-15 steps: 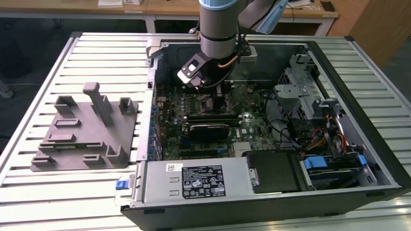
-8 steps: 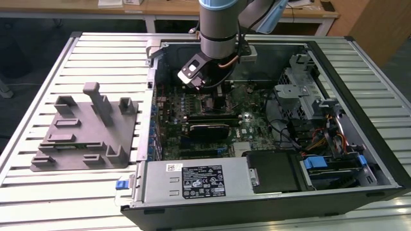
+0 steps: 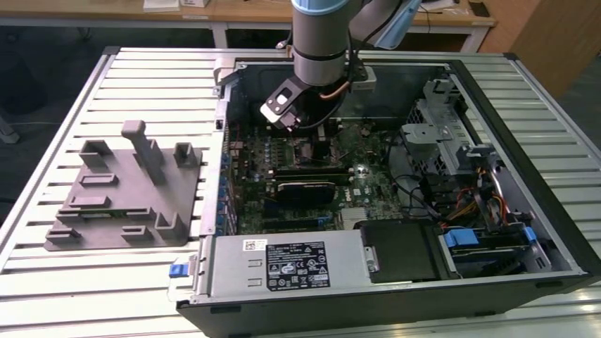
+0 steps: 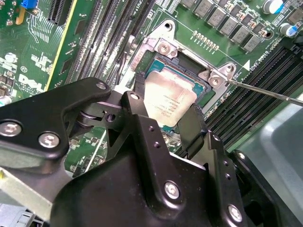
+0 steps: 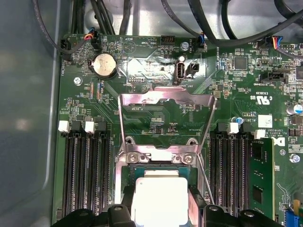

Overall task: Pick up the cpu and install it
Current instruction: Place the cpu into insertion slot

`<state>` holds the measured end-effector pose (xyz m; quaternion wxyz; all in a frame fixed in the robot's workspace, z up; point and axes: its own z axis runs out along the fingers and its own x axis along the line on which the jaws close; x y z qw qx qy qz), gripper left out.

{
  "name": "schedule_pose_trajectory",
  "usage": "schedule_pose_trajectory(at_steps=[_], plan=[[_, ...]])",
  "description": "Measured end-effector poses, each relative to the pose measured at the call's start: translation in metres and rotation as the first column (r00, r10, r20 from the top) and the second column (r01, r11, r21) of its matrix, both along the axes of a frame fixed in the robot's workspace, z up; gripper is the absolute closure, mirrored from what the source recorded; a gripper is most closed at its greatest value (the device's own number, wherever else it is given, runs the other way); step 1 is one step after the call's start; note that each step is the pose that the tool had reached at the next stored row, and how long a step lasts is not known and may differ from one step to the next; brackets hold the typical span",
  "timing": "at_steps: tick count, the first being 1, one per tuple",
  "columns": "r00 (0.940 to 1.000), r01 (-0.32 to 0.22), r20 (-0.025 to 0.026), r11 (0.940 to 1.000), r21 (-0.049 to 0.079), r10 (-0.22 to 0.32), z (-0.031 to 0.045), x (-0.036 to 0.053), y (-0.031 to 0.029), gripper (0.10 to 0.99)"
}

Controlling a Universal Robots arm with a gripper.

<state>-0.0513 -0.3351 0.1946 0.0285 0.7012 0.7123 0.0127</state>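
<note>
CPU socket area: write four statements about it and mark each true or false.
1. The fingers of the claw flank the cpu at the socket. True.
2. The socket's load plate is closed over the cpu. False: it stands swung open.
3. The grey holder lies inside the computer case. False: it lies on the slatted table, at the exterior view's left of the case.
4. A coin cell sits on the motherboard. True.
</note>
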Motion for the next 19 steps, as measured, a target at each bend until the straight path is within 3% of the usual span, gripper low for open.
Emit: schedule_pose_trajectory(at_steps=[7, 8, 19], plan=[[1.0, 0.0, 0.0002, 1.0, 0.001, 0.0, -0.0001, 0.0, 0.0, 0.549], [1.0, 0.0, 0.0001, 1.0, 0.001, 0.0, -0.0001, 0.0, 0.0, 0.486], [1.0, 0.0, 0.0001, 1.0, 0.003, 0.0, -0.0001, 0.0003, 0.0, 0.486]])
